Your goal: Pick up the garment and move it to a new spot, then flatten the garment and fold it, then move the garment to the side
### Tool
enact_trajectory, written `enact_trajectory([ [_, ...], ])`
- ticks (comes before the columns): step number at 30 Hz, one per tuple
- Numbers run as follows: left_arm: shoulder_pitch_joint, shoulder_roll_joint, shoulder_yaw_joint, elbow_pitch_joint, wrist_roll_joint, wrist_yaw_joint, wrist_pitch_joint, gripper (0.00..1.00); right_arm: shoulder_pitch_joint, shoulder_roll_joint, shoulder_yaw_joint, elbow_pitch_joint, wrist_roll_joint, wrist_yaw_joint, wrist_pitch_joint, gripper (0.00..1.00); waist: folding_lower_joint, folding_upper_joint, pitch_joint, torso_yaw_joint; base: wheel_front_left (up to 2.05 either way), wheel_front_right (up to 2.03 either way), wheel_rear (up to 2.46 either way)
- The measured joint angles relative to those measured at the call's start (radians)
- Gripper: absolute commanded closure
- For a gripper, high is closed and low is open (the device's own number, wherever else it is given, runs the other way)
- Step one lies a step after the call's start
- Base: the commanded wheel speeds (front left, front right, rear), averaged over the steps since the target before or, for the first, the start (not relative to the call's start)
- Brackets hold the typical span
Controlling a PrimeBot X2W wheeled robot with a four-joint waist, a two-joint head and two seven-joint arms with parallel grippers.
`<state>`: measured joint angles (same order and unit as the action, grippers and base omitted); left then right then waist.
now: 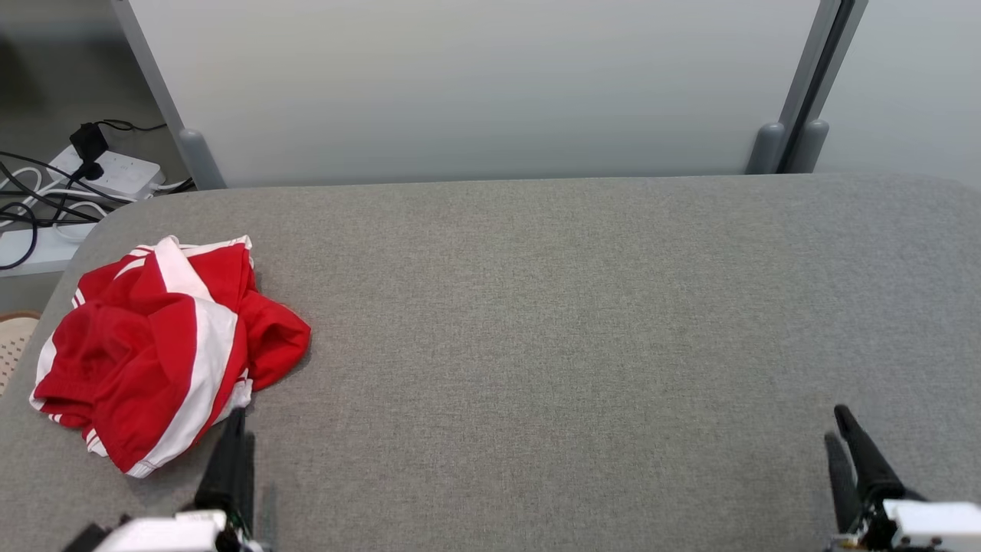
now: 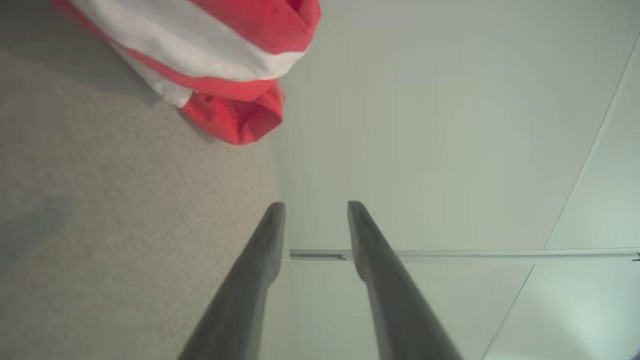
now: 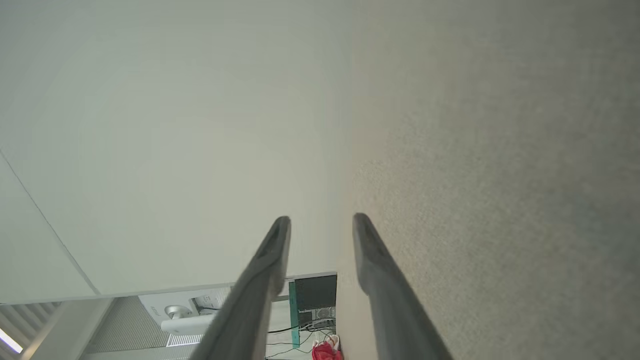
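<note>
A crumpled red garment [image 1: 161,345] with white stripes lies near the left end of the grey fabric-covered table [image 1: 575,307]. My left gripper [image 1: 239,425] stands at the lower left, just in front of the garment's near right edge and apart from it. In the left wrist view the garment [image 2: 225,55] sits up and to the left of the left gripper [image 2: 312,205], whose fingers are parted with nothing between them. At the lower right, far from the garment, my right gripper [image 1: 835,424] is open and empty, as the right wrist view [image 3: 320,220] confirms. A small patch of the garment [image 3: 325,351] appears far off there.
A pale partition panel [image 1: 475,84] with grey posts [image 1: 766,146] stands behind the table's far edge. A white power strip with black cables [image 1: 107,172] lies past the far left corner. A beige perforated object [image 1: 11,337] sits off the table's left edge.
</note>
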<state>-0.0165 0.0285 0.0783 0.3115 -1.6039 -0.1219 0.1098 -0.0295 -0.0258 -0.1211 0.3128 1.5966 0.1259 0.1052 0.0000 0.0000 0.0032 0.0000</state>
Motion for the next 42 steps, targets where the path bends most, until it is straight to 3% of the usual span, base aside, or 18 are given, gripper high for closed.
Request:
enact_trajectory([
  [19,0.042,-0.008,-0.034,0.003,0.02,0.0,-0.044,0.0,0.034,0.008,0.058,-0.001,-0.021,-0.003,-0.037,0.0,0.0002,0.0,-0.008,-0.003,0.0,0.0,0.0],
  [33,0.039,-0.008,-0.041,-0.038,0.188,0.0,-0.085,0.0,0.018,-0.009,0.103,-0.01,-0.144,-0.003,-0.079,0.0,0.0001,0.0,-0.014,-0.001,0.0,0.0,0.0],
  [42,0.038,-0.008,-0.047,-0.064,0.329,0.0,-0.112,0.0,0.014,-0.013,0.142,-0.038,-0.285,-0.003,-0.107,0.0,0.0001,0.0,-0.021,-0.004,0.0,0.0,0.0],
])
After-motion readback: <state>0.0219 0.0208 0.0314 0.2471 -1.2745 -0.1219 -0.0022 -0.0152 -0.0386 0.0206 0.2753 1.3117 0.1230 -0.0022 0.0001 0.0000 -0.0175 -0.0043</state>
